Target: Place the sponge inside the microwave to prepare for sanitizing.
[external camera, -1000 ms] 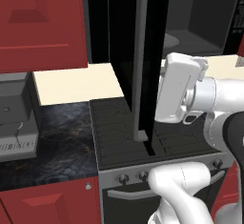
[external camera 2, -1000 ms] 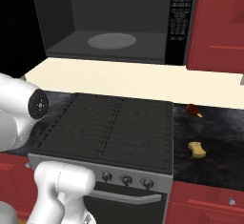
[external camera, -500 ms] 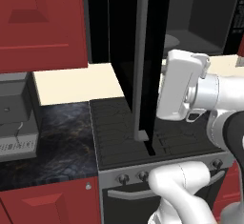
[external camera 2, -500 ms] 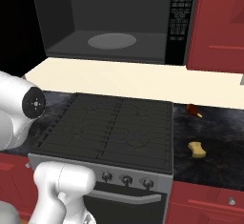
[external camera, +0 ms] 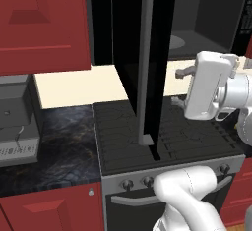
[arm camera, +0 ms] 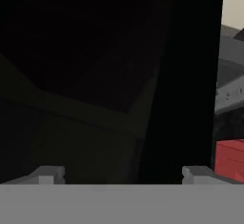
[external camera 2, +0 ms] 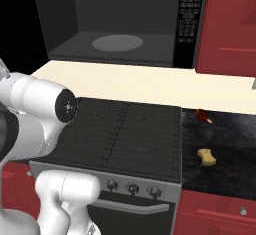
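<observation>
The microwave [external camera 2: 125,24] is standing open above the stove [external camera 2: 125,134], its glossy black door [external camera: 147,53] swinging out toward the robot with the long grey bar handle [external camera: 144,68] running down its edge. Inside the grey cavity, the round turntable [external camera 2: 117,42] is lying bare. The gripper [arm camera: 124,173] is hanging level with the door's inner side and facing its dark surface at close range; its two fingertips [arm camera: 47,174] are standing wide apart with nothing between them. In the left base view the white hand [external camera: 209,92] is hovering just right of the door, over the stove. The sponge [external camera 2: 206,157], small and yellow, is lying on the dark counter [external camera 2: 220,149] right of the stove, well apart from the gripper and below it. A small red-brown item [external camera 2: 202,115] is resting behind the sponge, nearer the wall.
</observation>
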